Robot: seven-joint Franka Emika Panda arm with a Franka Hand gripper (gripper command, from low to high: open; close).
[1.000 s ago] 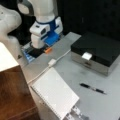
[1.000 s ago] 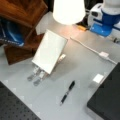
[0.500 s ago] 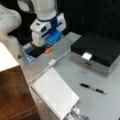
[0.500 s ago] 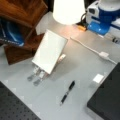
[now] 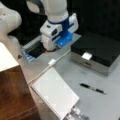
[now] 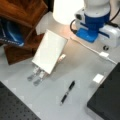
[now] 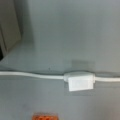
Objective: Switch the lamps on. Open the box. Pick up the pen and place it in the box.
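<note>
The gripper (image 5: 51,47) hangs over the white cable (image 5: 41,72) beside the box (image 5: 97,53) — jaw state unreadable. Box lid down — pen (image 5: 93,88) lies before it.

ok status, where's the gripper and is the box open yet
Gripper visible, arm low over white cable. Box lid closed. Pen lies on table, untouched.

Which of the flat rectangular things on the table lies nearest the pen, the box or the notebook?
The box, closed, with black lid and white latch: in a front view the pen lies just below its front. The white notebook sits farther toward the view's left.
</note>
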